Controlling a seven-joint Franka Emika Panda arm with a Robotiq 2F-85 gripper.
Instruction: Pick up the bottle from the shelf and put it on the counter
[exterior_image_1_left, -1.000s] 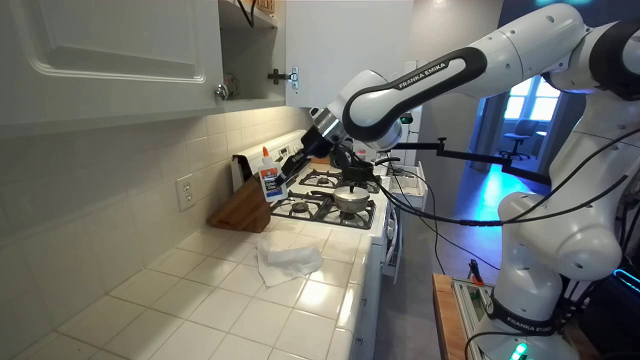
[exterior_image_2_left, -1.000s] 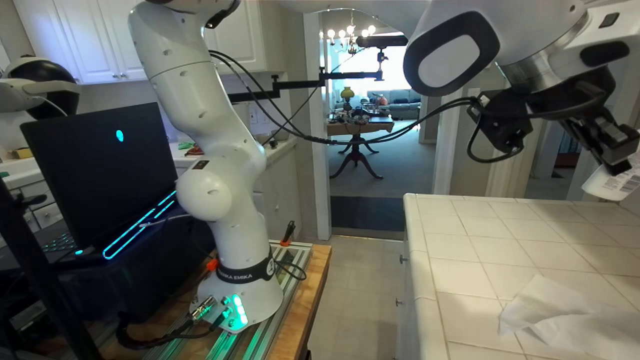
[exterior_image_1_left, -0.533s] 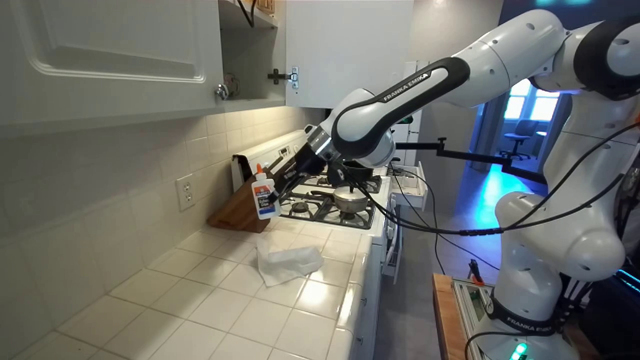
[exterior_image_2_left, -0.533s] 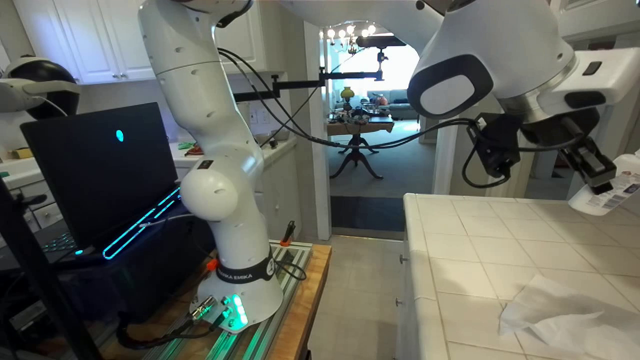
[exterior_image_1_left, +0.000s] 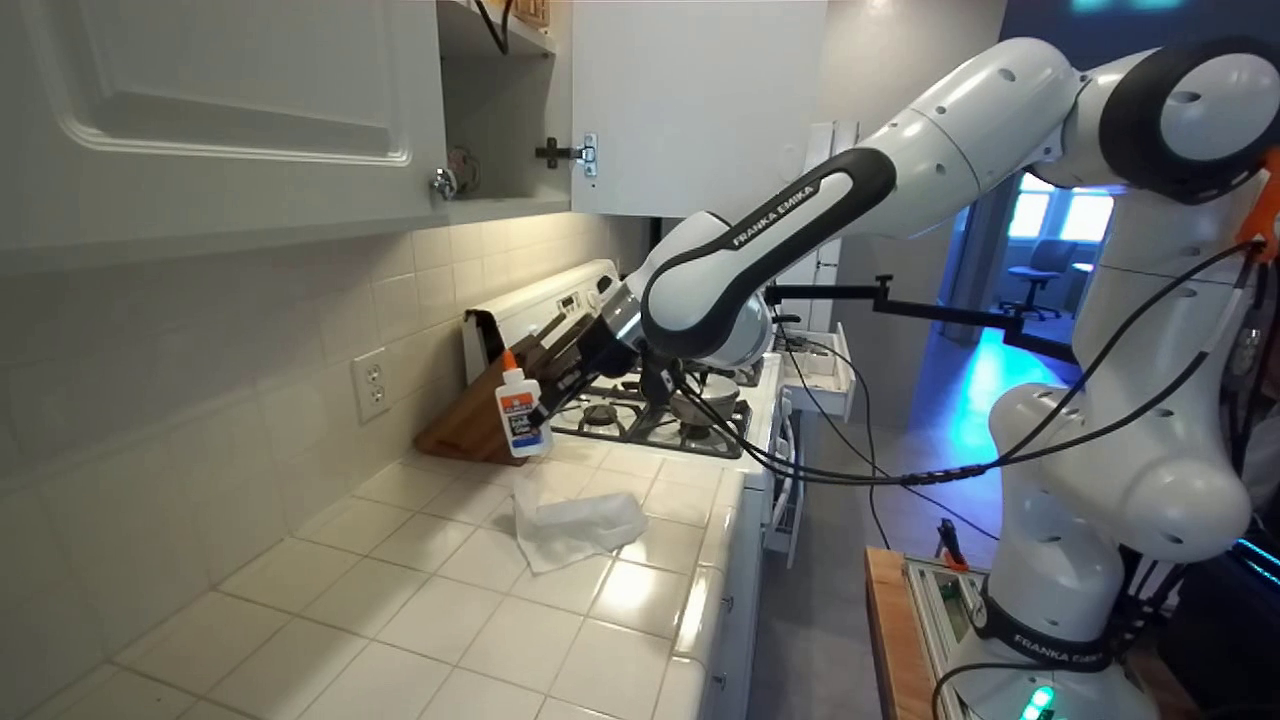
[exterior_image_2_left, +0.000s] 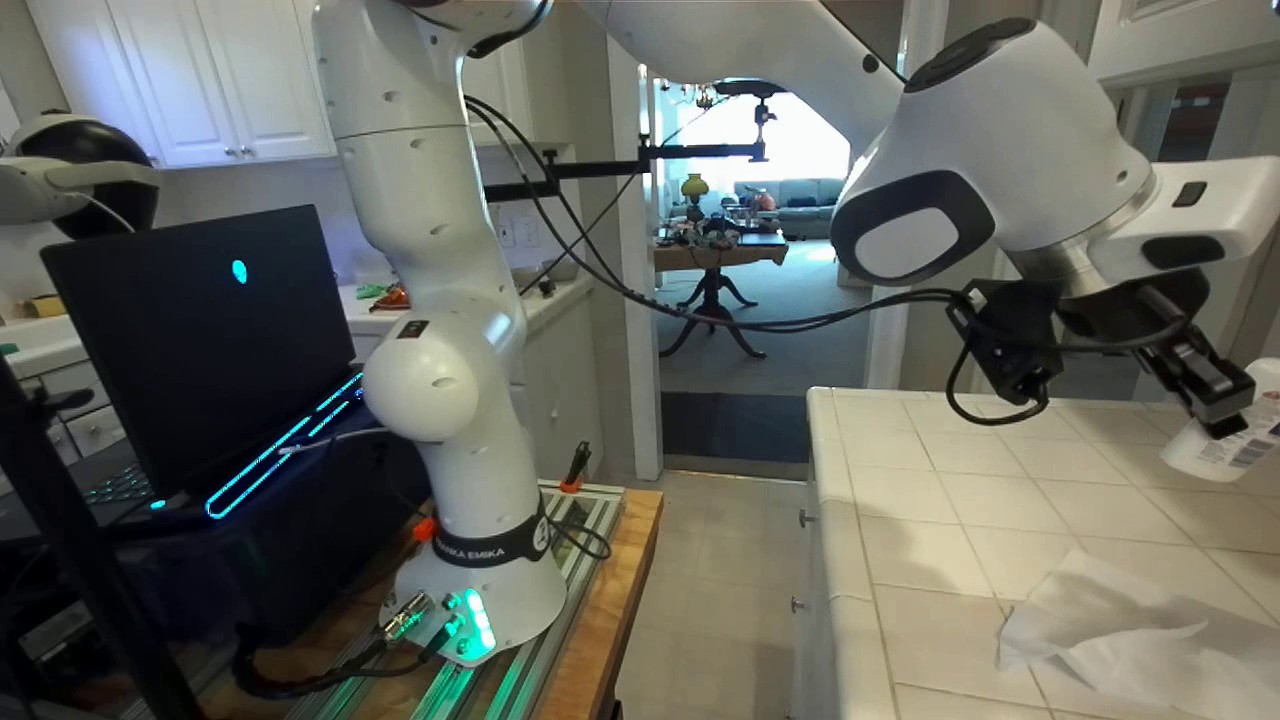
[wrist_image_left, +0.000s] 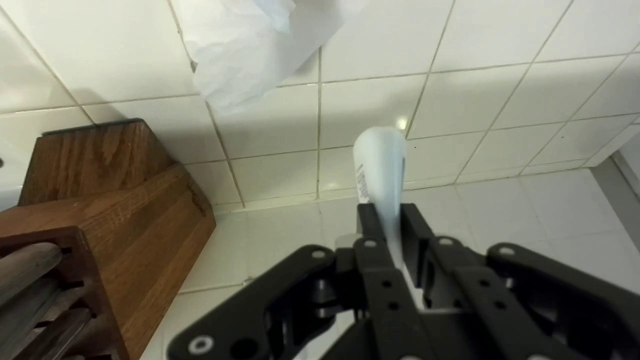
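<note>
Most of the task looks done, judging by how things stand. The bottle (exterior_image_1_left: 518, 410) is off the shelf (exterior_image_1_left: 505, 100) and in the grip: the jaws stand nearly together, with its white body pinched between them, as the wrist view shows plainly. In an exterior view the jaws reach it from about two o'clock, and the shelf lies at twelve, high above it. The bottle leans a little, its orange tip (exterior_image_1_left: 509, 360) toward eleven o'clock.

What remains is the setting down. The bottle hangs over the tabletop (exterior_image_1_left: 420, 610), its base (exterior_image_1_left: 530, 447) apart from the surface as far as the pictures tell; the gap seems wide, but no view shows it squarely. In an exterior view the knife block (exterior_image_1_left: 475, 430) sits between eight and nine o'clock from the bottle, partly hidden behind it, and crumpled white paper (exterior_image_1_left: 585, 525) lies at five. Seen from the wrist, the knife block likewise falls between eight and nine, the paper between ten and eleven.

Three small steps seem left: lower the bottle, straighten it so that the base meets the tabletop flat, and part the jaws. Letting go while it leans could tip it, I would guess.
</note>
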